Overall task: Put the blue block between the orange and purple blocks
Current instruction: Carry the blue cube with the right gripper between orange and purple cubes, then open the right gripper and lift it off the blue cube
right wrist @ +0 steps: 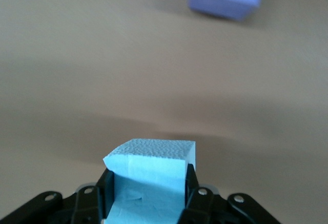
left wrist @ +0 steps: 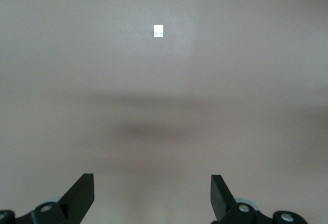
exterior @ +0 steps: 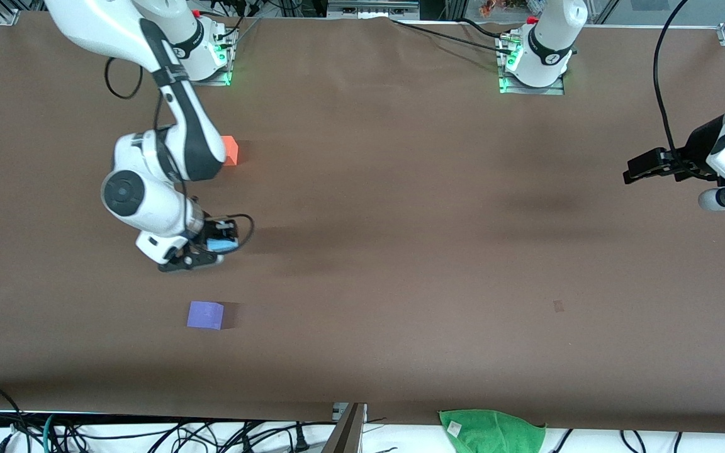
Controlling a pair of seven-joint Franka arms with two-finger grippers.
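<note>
Holding the blue block firmly, your right gripper sits low over the counter, in the gap between the orange block and the purple block. The jaws are clamped on two facing sides of the cube. To finish well, I judge you should bring it straight down until its base rests flat, line it up with the other two cubes, then release without dragging it sideways. Keep it apart from both neighbours; the purple cube lies nearer the front camera, the orange one farther from it.

Your left gripper waits over the left arm's end of the counter, jaws spread wide and holding nothing.

From the front you see all three cubes and the spacing, but the arm partly covers the orange one. The right wrist view shows the grip close up, with the block's textured face and the purple cube ahead, and no orange. The left wrist view shows only bare surface and a small white mark.
</note>
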